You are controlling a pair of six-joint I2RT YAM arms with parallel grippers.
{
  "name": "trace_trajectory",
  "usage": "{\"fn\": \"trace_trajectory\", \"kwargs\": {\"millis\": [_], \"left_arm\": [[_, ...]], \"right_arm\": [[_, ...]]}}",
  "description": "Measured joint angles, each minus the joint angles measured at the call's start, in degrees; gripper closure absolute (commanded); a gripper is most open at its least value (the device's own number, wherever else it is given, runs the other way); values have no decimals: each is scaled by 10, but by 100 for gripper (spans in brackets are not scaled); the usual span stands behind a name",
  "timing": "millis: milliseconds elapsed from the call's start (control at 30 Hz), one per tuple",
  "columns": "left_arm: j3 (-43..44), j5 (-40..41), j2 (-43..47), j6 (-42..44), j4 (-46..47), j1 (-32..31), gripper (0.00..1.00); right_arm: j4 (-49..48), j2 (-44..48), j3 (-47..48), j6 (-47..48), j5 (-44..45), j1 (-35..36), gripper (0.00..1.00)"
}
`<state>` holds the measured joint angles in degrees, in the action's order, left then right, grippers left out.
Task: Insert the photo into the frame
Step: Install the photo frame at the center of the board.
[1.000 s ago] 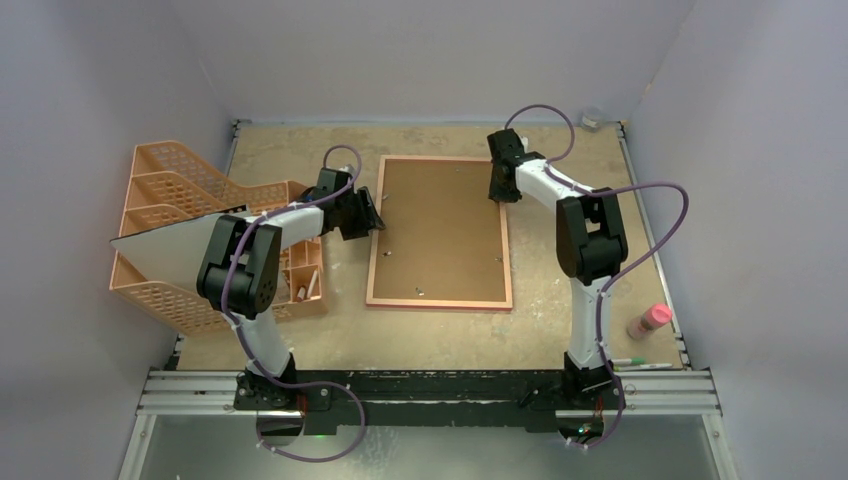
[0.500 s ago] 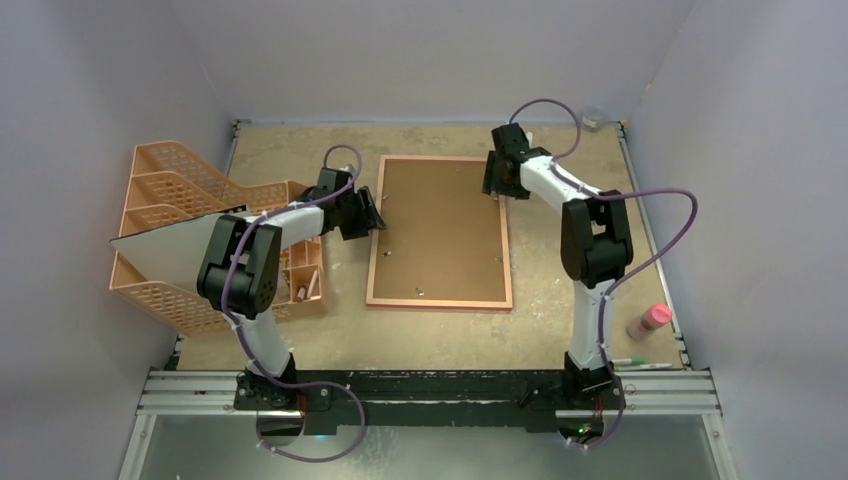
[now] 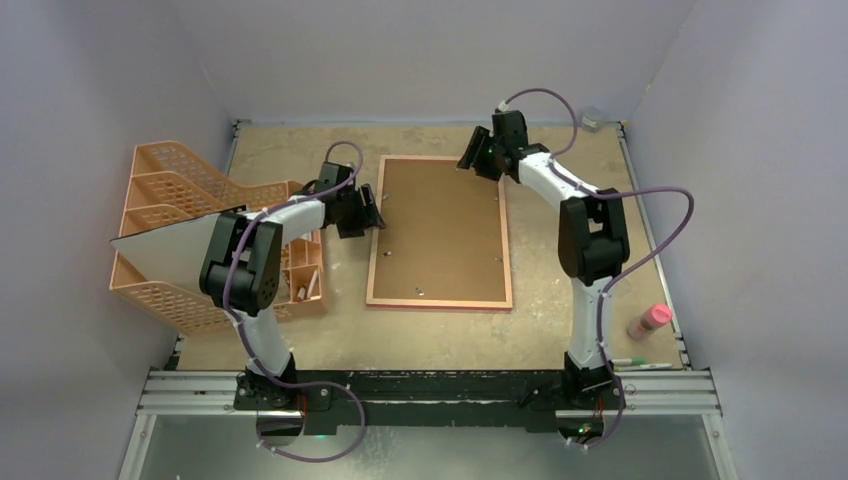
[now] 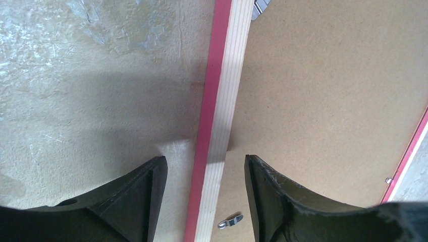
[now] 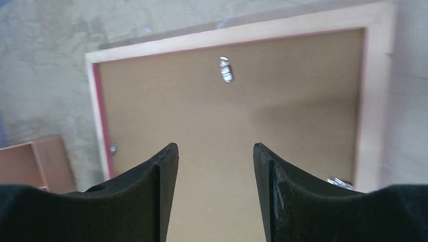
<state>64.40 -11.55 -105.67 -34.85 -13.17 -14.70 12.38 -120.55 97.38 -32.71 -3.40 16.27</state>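
The frame (image 3: 372, 250) lies back up in the middle of the table, with the brown backing board (image 3: 440, 225) in it. My left gripper (image 3: 374, 216) is open, its jaws on either side of the frame's left rail (image 4: 217, 126), empty (image 4: 204, 159). My right gripper (image 3: 468, 158) is open and empty, held above the frame's far end and looking down on the backing board (image 5: 227, 116) from over it (image 5: 215, 146). A large pale sheet (image 3: 165, 250), seemingly the photo white side up, rests on the organiser at the left.
The orange mesh organiser (image 3: 170, 180) stands at the left, and its corner shows in the right wrist view (image 5: 30, 161). Small metal turn clips (image 4: 229, 221) (image 5: 225, 69) sit on the frame's back. A pink bottle (image 3: 648, 321) and pens (image 3: 640, 364) lie at the near right.
My right gripper has moved from the frame's right rail up and left to its far end, turning to face left. My left gripper has hardly moved.
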Motion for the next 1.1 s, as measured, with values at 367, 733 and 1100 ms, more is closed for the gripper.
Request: {"fn": "trace_trajectory", "kwargs": {"millis": [367,733,1100], "left_arm": [[-3,7,-1,6,-2,0,45],[-5,7,-1,6,2,0,46],[-6,7,-1,6,3,0,46]], "right_arm": [[-121,-105,12,-76,-75,17,50],[-137,-145,63,-66,-57,21,51],[-106,-168,114,-33,-5,23,53]]}}
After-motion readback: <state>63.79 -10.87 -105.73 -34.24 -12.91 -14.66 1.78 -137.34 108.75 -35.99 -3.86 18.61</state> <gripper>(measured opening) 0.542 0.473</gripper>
